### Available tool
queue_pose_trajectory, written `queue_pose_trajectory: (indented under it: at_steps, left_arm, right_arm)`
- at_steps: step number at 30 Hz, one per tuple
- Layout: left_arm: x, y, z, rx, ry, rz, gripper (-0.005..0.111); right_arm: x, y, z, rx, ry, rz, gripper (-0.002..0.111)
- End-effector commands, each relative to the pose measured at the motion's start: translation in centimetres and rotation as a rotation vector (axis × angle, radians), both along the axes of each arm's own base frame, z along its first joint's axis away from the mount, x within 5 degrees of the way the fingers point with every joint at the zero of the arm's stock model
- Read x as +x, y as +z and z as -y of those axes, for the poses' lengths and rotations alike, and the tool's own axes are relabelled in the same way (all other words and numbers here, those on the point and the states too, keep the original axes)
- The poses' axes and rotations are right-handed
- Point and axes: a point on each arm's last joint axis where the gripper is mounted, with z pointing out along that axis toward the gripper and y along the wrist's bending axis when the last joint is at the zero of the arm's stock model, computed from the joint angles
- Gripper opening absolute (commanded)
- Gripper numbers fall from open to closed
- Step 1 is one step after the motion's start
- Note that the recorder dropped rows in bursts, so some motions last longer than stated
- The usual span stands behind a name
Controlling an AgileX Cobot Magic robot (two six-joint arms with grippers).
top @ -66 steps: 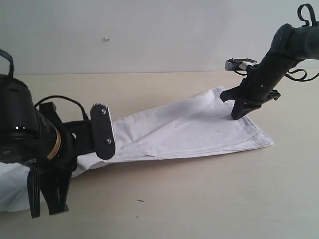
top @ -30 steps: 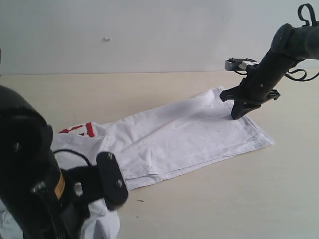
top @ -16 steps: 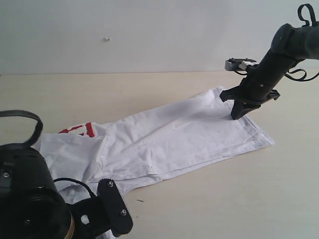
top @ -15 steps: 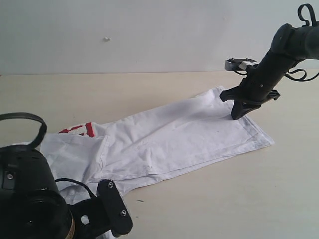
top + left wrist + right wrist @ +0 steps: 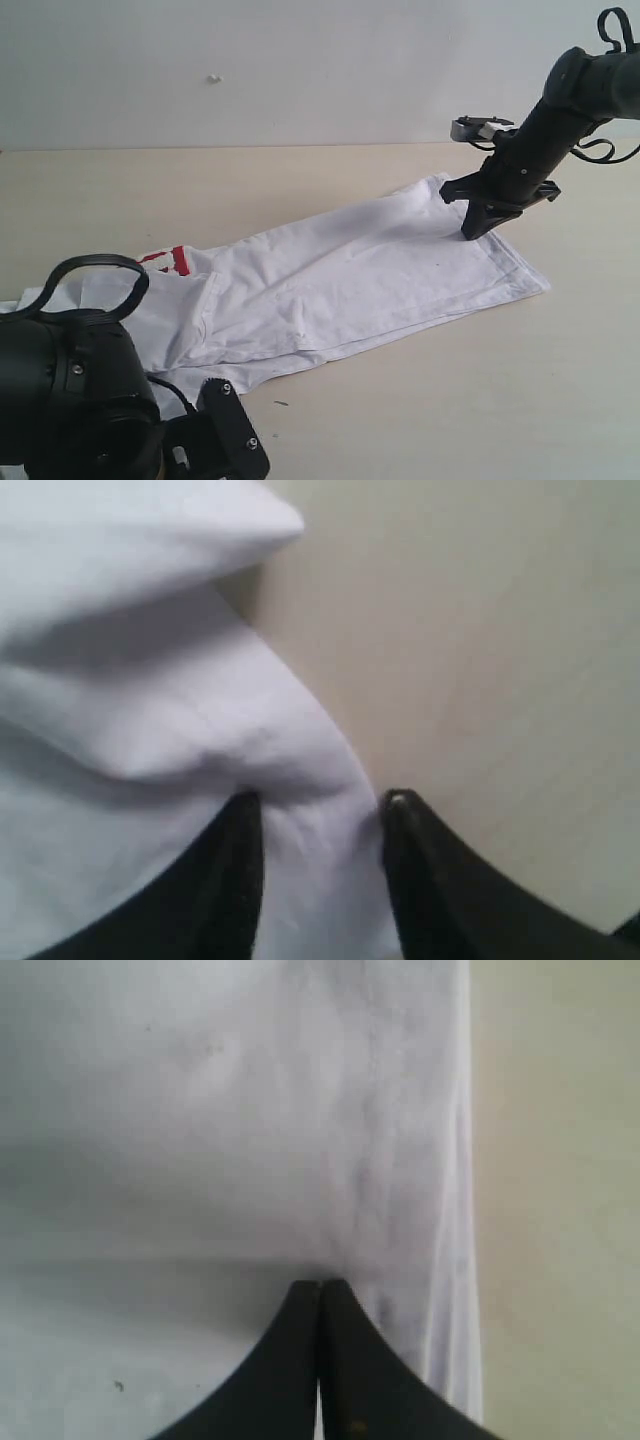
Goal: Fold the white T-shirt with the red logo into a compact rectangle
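Status. Shirt lies flat on the table as a long narrow strip, running from 8 o'clock to 3 o'clock in the exterior view. Logo shows red at the 9 o'clock end, mostly tucked under a flap.

Right gripper, at 2 o'clock: my tips are clenched together with nothing between them, pressing down on the cloth near the hem corner. Acts as a pin.

Left gripper, at 7 o'clock: my fingers straddle a raised fold at the cloth edge, with cloth in the gap. Can't tell if it's pinched or loose.

Handling, my read: light, limp cotton with no stiffness. It will sag and drag, and the layers will slide over each other. Not fragile. Best hold is an edge or corner, pinched deep through all layers.

Table: pale, smooth, matte, probably low friction. Tiny dark speck at 6 o'clock. Wall behind is plain grey-white, with one small mark at 11 o'clock.
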Motion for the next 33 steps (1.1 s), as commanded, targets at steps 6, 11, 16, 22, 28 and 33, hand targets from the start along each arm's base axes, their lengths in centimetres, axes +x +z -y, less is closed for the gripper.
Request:
queue_pose_trajectory:
  at_steps: [6, 11, 16, 22, 28, 33]
  left_arm:
    - [0.1, 2.6, -0.6, 0.027, -0.084, 0.042, 0.0]
    - [0.4, 5.3, -1.1, -0.036, -0.134, 0.149, 0.0]
    - [1.4, 7.6, -2.4, 0.039, -0.246, 0.302, 0.0]
    - [3.7, 9.3, -2.6, 0.117, -0.382, 0.583, 0.0]
    - [5.6, 9.7, -2.0, 0.165, -0.527, 0.759, 0.0]
    - [7.7, 8.8, -2.9, 0.143, -0.486, 0.746, 0.0]
  right_arm:
    - [0.0, -0.1, 0.1, 0.008, 0.001, 0.0, 0.0]
    - [0.0, -0.1, 0.1, 0.008, 0.001, 0.0, 0.0]
    - [0.0, -0.1, 0.1, 0.008, 0.001, 0.0, 0.0]
    - [0.1, -0.1, 0.1, 0.008, 0.0, 0.002, 0.0]
    - [0.1, -0.1, 0.1, 0.006, 0.001, 0.002, 0.0]
    - [0.1, -0.1, 0.1, 0.004, 0.015, 0.006, 0.0]
